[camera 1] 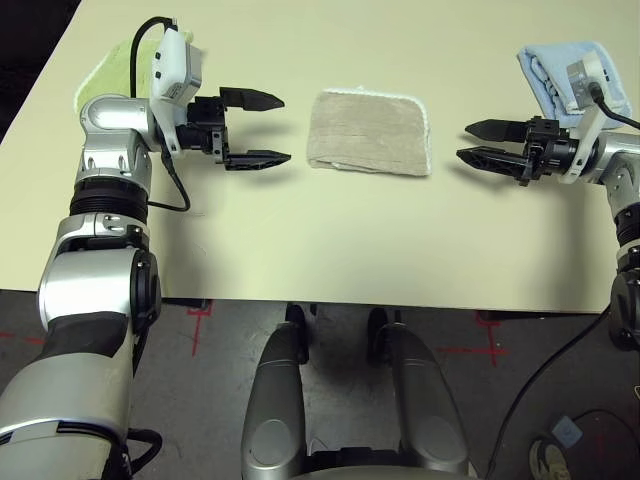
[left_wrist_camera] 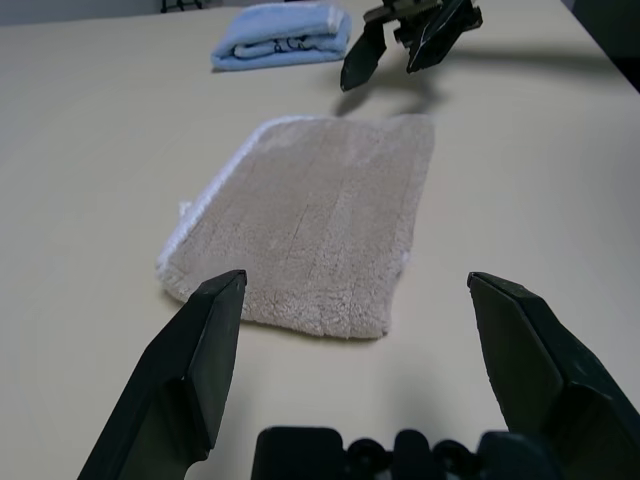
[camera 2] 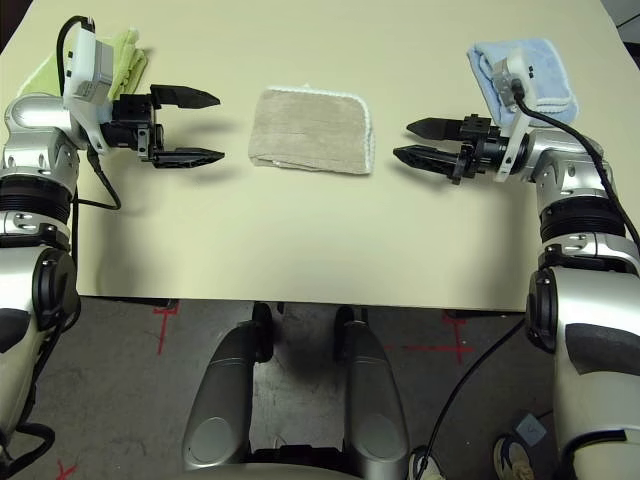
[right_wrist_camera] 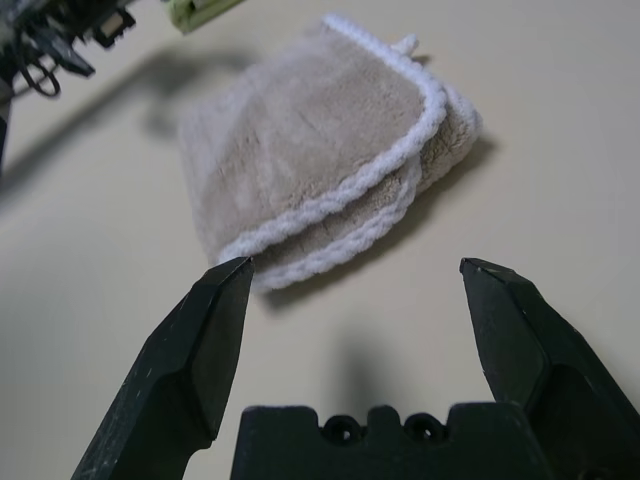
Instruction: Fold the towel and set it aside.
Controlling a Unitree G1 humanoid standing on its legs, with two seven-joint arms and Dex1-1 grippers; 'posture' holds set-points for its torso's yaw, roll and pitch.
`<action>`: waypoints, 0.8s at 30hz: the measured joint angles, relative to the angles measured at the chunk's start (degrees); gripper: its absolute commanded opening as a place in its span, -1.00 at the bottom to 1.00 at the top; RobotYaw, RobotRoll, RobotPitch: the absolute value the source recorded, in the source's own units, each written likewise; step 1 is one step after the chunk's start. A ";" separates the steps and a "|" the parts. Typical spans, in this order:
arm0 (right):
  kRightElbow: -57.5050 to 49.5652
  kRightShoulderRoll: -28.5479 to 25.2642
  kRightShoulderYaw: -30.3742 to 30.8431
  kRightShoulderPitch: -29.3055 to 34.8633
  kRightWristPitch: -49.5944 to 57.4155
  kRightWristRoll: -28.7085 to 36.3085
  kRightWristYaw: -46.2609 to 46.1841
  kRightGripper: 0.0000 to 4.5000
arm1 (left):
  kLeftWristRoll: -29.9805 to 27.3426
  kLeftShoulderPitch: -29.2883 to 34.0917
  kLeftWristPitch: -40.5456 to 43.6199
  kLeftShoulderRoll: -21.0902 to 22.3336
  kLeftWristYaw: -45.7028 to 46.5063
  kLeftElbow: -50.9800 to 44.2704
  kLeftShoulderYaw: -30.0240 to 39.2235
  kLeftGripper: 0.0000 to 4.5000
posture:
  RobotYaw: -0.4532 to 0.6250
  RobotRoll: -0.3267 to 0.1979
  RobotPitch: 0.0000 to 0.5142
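Towel [camera 1: 368,132]: lying folded on the desk [camera 1: 330,240], roughly mid-way between the two grippers; beige pile facing up, white stitched edging showing along the far edge and the side nearest the right gripper.
Fold state: layers are stacking on each other; in the right wrist view two white-edged layers are sitting one over the other, the upper slightly offset from the lower. A small white tag is peeking out at the far corner.
Left gripper [camera 1: 254,129]: hanging just left of the towel, pointing toward it, fingers spreading wide, carrying nothing.
Right gripper [camera 1: 482,141]: hanging just right of the towel, pointing toward it, fingers also standing wide, carrying nothing.
Contact: neither gripper is touching the cloth; a strip of bare desk is showing on each side.
Lime-green towel [camera 1: 112,68]: sitting folded at the far left of the desk, behind the left arm.
Light-blue towel [camera 1: 565,70]: sitting folded at the far right, behind the right arm.
Progress: folding is looking done, or nearly so; the bundle is reading as compact and flat.
Remaining: setting aside is apparently not yet done, since the towel is lying in the middle work area, well apart from both other towels.
Next need, as a guess: one gripper taking the folded bundle by an edge, pinching all layers together so the fold is not opening while carried.
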 measured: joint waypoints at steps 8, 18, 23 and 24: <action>-6.50 0.00 -1.25 2.51 12.15 3.13 -2.86 0.99 | -2.66 1.55 1.16 -0.42 -0.04 -3.12 -1.36 1.00 | -0.19 0.25 0.36; -7.74 2.54 -0.58 -0.31 34.04 5.39 -9.27 0.99 | -4.11 2.28 2.85 -0.72 -0.05 -6.03 -1.77 1.00 | -0.15 0.25 0.42; -8.48 6.91 -1.90 -3.28 40.46 6.94 -15.75 0.99 | -4.75 3.99 4.58 -0.67 -0.08 -8.51 -2.09 1.00 | -0.11 0.25 0.43; -8.35 7.75 -2.05 -3.90 41.11 7.10 -16.81 0.99 | -4.76 4.09 4.83 -0.66 -0.10 -8.89 -2.13 1.00 | -0.10 0.25 0.44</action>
